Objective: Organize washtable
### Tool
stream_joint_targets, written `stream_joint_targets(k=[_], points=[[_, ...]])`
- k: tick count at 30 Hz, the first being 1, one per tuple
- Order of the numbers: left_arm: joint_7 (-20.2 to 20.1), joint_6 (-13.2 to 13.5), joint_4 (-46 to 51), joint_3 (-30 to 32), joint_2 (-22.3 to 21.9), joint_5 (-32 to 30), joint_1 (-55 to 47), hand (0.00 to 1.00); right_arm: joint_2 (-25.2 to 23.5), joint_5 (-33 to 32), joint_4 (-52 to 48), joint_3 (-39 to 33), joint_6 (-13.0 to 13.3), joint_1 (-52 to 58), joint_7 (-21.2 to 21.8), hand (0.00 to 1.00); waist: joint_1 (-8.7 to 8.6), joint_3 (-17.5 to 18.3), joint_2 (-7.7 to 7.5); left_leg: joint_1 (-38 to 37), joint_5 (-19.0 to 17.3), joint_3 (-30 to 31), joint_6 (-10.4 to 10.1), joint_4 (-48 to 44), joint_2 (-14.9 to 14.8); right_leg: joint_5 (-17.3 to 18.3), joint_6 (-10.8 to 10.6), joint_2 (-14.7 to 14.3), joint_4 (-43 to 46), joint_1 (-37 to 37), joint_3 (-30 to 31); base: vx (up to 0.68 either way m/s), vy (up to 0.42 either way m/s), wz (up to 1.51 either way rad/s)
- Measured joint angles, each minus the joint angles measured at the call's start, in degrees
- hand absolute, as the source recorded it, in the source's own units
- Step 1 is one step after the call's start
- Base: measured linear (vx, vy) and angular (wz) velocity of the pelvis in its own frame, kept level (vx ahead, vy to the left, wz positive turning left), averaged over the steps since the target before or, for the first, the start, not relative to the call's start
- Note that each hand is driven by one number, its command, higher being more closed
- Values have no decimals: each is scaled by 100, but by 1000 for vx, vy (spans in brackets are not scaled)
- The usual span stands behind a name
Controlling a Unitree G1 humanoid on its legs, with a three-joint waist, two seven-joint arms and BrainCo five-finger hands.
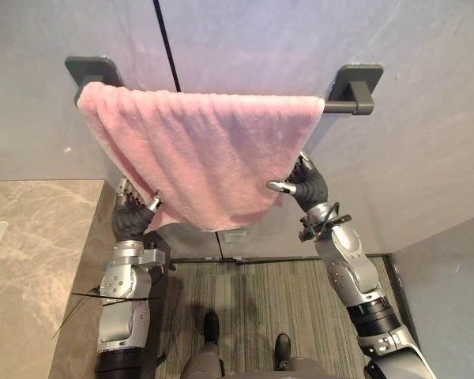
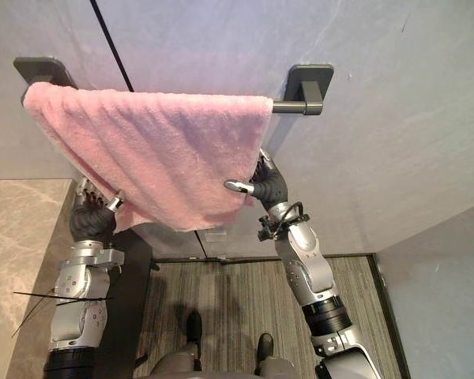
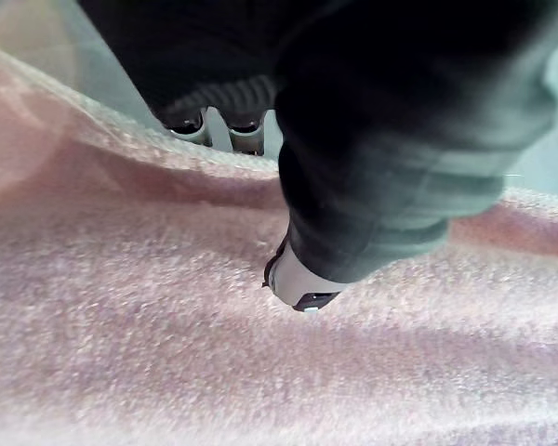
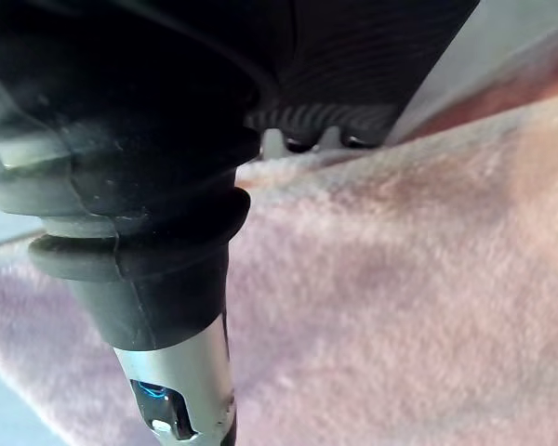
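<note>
Hanging over the dark grey metal wall rail (image 1: 349,106), the pink terry-cloth towel (image 1: 197,150) spreads down in front of the grey wall panel (image 1: 426,158), its lower edge sloping towards the fingers of both hands

The left hand (image 1: 134,207) is raised to the lower corner of the towel. In the left wrist view its fingers (image 3: 191,128) pass behind the towel edge, and its thumb (image 3: 302,283) presses into the pile on the front face. The cloth is between the open fingers and thumb

The right hand (image 1: 306,185) is at the opposite side edge of the towel, just below the bare end of the rail. In the right wrist view its fingers (image 4: 302,141) go behind the edge and its thumb (image 4: 181,390) lies across the front face, so the cloth is between them, with the hand open

The beige marble tabletop (image 1: 31,260) lies below and outboard of the left fingers. The grey striped carpet floor (image 1: 245,292) lies well below both sets of fingers
</note>
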State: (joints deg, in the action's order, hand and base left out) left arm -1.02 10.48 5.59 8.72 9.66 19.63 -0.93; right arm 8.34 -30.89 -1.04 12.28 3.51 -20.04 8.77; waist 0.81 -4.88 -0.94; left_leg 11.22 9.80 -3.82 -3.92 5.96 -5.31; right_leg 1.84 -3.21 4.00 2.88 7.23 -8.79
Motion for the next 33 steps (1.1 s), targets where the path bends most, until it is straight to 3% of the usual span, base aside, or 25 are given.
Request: stream_joint_targets(k=[1,2,5,6,17,33], points=[[0,-14,-4,-16,0,-1,0,0,-16,0,9,18,0,-39,0,0,3,-1,1,0,4,8,0,0,1,0,0,1,3,-2,-7,-26,5,7],[-11,-21,-36,-42,1,-1,2,100,-27,0,22,68,0,-112,0,0,9,-1,1,0,14,26,4,0,5,0,0,3,12,-7,-23,-18,5,5],[-9,-68,-172,-45,4,-3,2,100,-51,0,28,119,0,-118,0,0,15,-3,1,-1,26,42,5,0,6,0,0,4,25,-9,-31,-6,2,2],[-8,-117,-178,-75,9,-4,2,100,-58,2,28,136,0,-118,0,100,15,-4,-1,-2,33,48,5,0,6,0,0,4,32,-10,-36,0,0,0],[111,-132,-368,-211,10,-17,1,100,-69,75,34,158,-8,-108,-49,100,7,-28,0,-129,39,41,1,2,-1,10,7,4,74,-94,-33,0,0,0],[245,-137,-368,115,-45,-13,-20,100,-351,295,5,-356,1,109,-120,100,11,-85,-44,-228,36,37,0,0,11,-4,-2,9,-21,-271,-59,20,-2,1]])
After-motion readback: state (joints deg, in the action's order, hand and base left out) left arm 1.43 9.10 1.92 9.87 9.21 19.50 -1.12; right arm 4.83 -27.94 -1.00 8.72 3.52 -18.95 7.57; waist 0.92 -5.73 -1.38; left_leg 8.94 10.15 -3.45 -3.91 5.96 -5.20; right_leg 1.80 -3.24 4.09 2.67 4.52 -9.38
